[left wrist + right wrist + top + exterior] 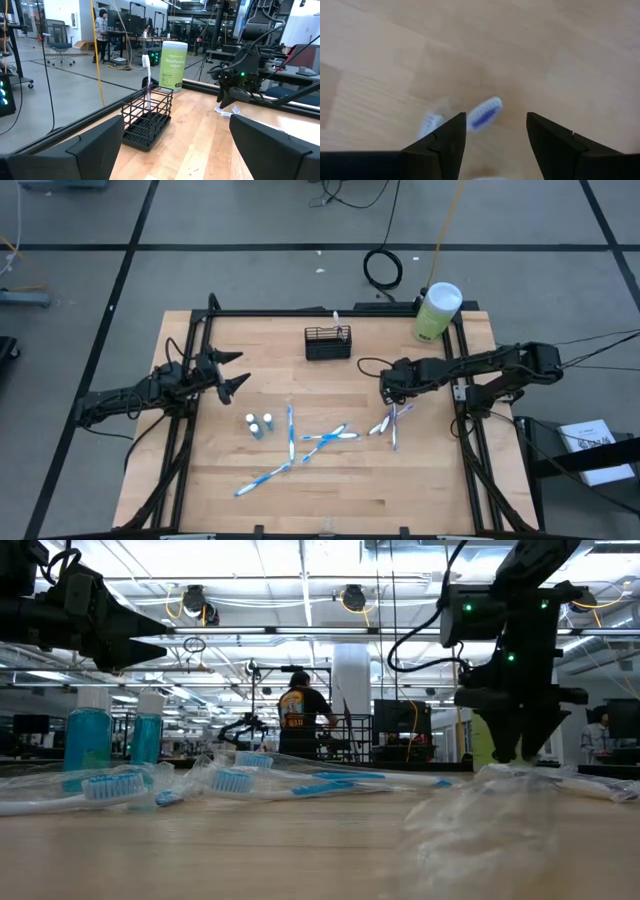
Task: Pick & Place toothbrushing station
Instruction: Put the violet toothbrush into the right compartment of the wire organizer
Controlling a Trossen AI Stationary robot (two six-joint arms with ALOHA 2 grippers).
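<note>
The right tool (392, 395) hangs jaws apart over a toothbrush (484, 114) at the bench's (420, 480) three o'clock, while the left tool (238, 372) waits apart at nine o'clock.

Black wire-mesh basket (328, 342); pale-green cylinder (436, 312) w/ white lid. Toothbrushes (325, 439) blue & white, table (420, 470) light wood.

Grey floor (250, 220) crossed by dark lines; bright ceiling lights (250, 560); office chairs (60, 47), perhaps desks behind.

one wire basket (328, 343), one wipes canister (436, 311), three small bottles (259, 425)
</note>
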